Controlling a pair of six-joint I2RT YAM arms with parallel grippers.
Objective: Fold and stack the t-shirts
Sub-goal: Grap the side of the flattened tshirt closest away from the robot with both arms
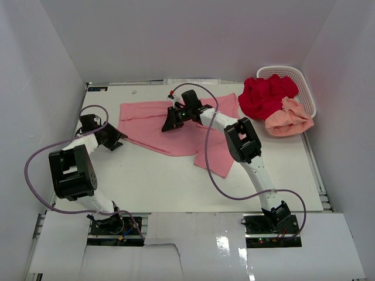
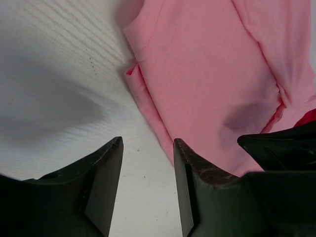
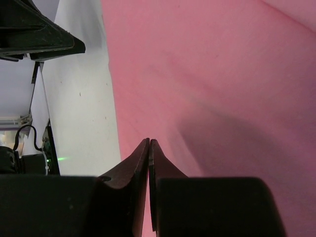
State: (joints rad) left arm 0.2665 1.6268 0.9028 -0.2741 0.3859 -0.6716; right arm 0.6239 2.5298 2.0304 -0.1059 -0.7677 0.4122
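Note:
A pink t-shirt (image 1: 149,117) lies spread across the middle of the table. My right gripper (image 1: 169,124) rests on its middle. In the right wrist view its jaws (image 3: 149,141) are shut and empty over the pink t-shirt (image 3: 222,89), with pink showing in the slit between them. My left gripper (image 1: 115,140) sits low at the shirt's left hem. Its jaws (image 2: 147,140) stand open over bare table, and the right finger (image 2: 197,168) touches the edge of the pink cloth (image 2: 207,79). A deep red t-shirt (image 1: 266,96) and a peach t-shirt (image 1: 287,120) lie bunched at the back right.
A white perforated basket (image 1: 302,82) lies at the back right corner, the red and peach shirts spilling from it. White walls close in the table on the left, back and right. Purple cables loop from both arms over the near table.

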